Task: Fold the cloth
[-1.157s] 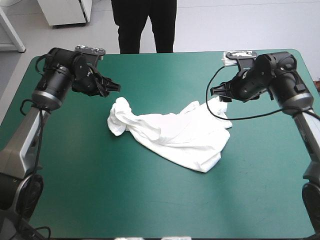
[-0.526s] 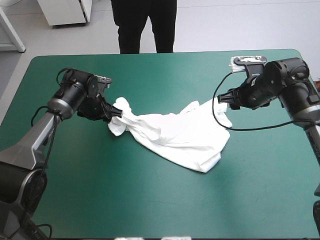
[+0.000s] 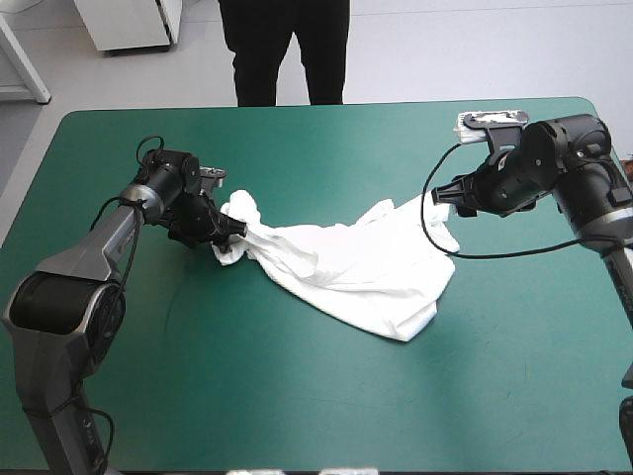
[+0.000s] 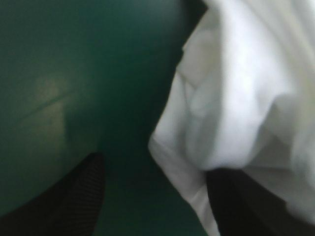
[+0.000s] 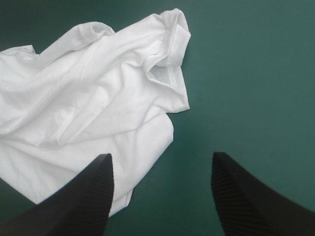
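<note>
A white T-shirt (image 3: pixel 346 267) lies crumpled in the middle of a teal-green desk (image 3: pixel 297 396). The left fingers (image 4: pixel 78 201) are spread apart, low at the T-shirt's bunched left end, with cloth draped over one finger. The right fingers (image 5: pixel 83 196) are also spread and empty, hovering by the T-shirt's right end.

- The left arm (image 3: pixel 89 247): grey lower link, rounded black joints, black wrist.
- The right arm (image 3: pixel 569 163): bulky black wrist, grey link.
- The right gripper (image 5: pixel 160 162): two black, fin-shaped, finely ribbed fingers (image 5: pixel 74 201).
</note>
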### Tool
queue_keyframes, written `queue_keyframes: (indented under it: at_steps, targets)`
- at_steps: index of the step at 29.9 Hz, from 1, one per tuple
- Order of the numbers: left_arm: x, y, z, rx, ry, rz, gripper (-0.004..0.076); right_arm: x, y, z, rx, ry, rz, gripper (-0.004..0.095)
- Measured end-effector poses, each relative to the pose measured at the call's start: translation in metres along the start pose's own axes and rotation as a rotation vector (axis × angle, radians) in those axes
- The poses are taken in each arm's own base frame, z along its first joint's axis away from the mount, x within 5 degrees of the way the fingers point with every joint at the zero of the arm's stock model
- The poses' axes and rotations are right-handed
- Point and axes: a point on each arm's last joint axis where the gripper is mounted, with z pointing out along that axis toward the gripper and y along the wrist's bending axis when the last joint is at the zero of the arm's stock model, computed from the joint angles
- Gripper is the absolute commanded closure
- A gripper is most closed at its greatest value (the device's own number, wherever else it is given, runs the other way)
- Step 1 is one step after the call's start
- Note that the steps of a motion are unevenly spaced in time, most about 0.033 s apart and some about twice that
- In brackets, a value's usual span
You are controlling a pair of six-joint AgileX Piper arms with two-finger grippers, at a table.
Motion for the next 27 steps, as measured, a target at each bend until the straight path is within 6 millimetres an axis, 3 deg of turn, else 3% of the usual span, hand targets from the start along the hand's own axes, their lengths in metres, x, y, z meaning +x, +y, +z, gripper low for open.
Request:
queue_keyframes:
  at_steps: [4, 7, 9, 12, 21, 27]
  targets:
    - [-0.007, -0.003, 0.008, 0.028, -0.003, 0.020, 0.0301, -0.001, 0.000, 0.000, 0.002, -0.008, -0.001, 0.0355]
    - [-0.008, -0.003, 0.014, 0.031, 0.024, 0.028, 0.0368, -0.001, 0.000, 0.000, 0.002, -0.008, -0.001, 0.0355]
    - [-0.009, -0.004, 0.019, 0.035, 0.050, 0.029, 0.0475, -0.001, 0.000, 0.000, 0.002, -0.008, -0.001, 0.0355]
    - [-0.010, -0.005, 0.021, 0.040, 0.065, 0.032, 0.0727, -0.001, 0.000, 0.000, 0.002, -0.008, -0.001, 0.0355]
    - [-0.010, -0.010, 0.022, 0.067, 0.066, 0.024, 0.0734, 0.007, 0.003, 0.006, -0.040, 0.045, 0.017, 0.0354]
    - [-0.010, -0.010, 0.022, 0.070, 0.072, 0.023, 0.0734, 0.040, 0.004, 0.041, -0.058, 0.194, 0.034, 0.0354]
